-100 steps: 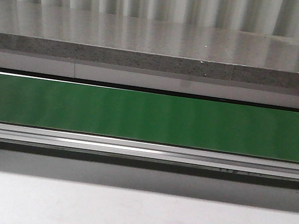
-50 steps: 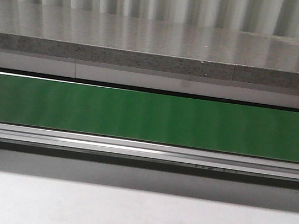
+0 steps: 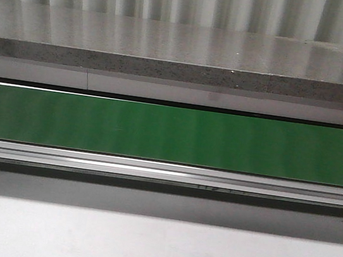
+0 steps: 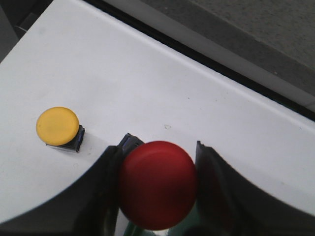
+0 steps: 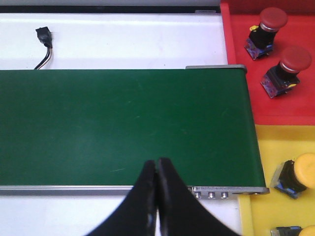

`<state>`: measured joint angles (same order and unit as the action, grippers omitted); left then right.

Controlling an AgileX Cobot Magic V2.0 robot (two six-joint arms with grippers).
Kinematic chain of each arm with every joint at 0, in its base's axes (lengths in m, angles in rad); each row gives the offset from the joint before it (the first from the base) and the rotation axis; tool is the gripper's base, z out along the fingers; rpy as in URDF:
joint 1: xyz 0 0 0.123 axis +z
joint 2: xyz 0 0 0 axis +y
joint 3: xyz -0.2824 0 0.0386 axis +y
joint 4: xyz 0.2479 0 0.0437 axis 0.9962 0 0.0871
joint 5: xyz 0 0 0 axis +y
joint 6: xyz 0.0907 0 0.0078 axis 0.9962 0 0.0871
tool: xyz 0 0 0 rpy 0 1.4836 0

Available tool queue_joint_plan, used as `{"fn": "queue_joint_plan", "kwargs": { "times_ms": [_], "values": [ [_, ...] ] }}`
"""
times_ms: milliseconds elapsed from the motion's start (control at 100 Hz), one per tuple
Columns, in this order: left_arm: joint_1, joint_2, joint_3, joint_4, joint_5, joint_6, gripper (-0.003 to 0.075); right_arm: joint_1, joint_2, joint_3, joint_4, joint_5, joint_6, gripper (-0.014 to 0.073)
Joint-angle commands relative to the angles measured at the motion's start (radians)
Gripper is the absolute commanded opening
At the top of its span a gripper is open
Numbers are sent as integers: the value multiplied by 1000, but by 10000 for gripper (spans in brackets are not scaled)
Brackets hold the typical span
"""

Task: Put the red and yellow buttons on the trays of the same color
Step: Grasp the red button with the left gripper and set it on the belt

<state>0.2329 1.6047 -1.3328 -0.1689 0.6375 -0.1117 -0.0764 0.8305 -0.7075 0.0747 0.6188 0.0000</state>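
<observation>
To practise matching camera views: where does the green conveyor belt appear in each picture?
Front view: green conveyor belt spans the middle, edge to edge.
Left wrist view: not in it.
Right wrist view: the belt fills the centre.
Shared landmark: the belt's silver side rail.

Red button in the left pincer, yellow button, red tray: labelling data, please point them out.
red button (image 4: 157, 184), left wrist view, domed cap.
yellow button (image 4: 57, 126), left wrist view, cap top.
red tray (image 5: 290, 105), right wrist view, bare floor.
</observation>
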Motion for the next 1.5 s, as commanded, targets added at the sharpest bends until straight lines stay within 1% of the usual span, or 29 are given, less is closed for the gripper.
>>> {"fn": "queue_joint_plan", "kwargs": {
  "times_ms": [0, 100, 240, 450, 560, 740, 790, 860, 1050, 1120, 1190, 1290, 1490],
  "values": [
    [-24, -94, -21, -12, 12, 45, -20, 0, -11, -25, -1, -51, -15, -67],
    [-45, -130, 12, -12, 39, 61, -20, 0, -11, -25, -1, -51, -15, -67],
    [-79, -149, 85, -12, 33, 66, -20, 0, -11, -25, -1, -51, -15, -67],
    [-128, -149, 196, -12, -38, 77, -20, 0, -11, -25, -1, -51, -15, -67],
    [-142, -147, 221, -12, -68, 77, -20, 0, -11, -25, -1, -51, -15, -67],
    [-142, -145, 225, -30, -63, 77, -8, 0, -11, -25, -1, -51, -15, -67],
    [-142, -145, 228, -30, -61, 79, 24, 0, -11, -25, -1, -51, -15, -67],
    [-142, -145, 232, -33, -59, 87, 105, 0, -11, -25, -1, -51, -15, -67],
    [-142, -145, 252, -37, -46, 104, 398, 0, -11, -25, -1, -51, -15, -67],
    [-142, -145, 253, -37, -44, 104, 483, 0, -11, -25, -1, -51, -15, -67],
    [-142, -145, 253, -37, -43, 104, 550, 0, -11, -25, -1, -51, -15, -67],
    [-142, -145, 248, -43, -29, 127, 601, 0, -11, -25, -1, -51, -15, -67],
    [-142, -164, 207, -60, -17, 176, 601, 0, -11, -25, -1, -51, -15, -67]
  ]
}}
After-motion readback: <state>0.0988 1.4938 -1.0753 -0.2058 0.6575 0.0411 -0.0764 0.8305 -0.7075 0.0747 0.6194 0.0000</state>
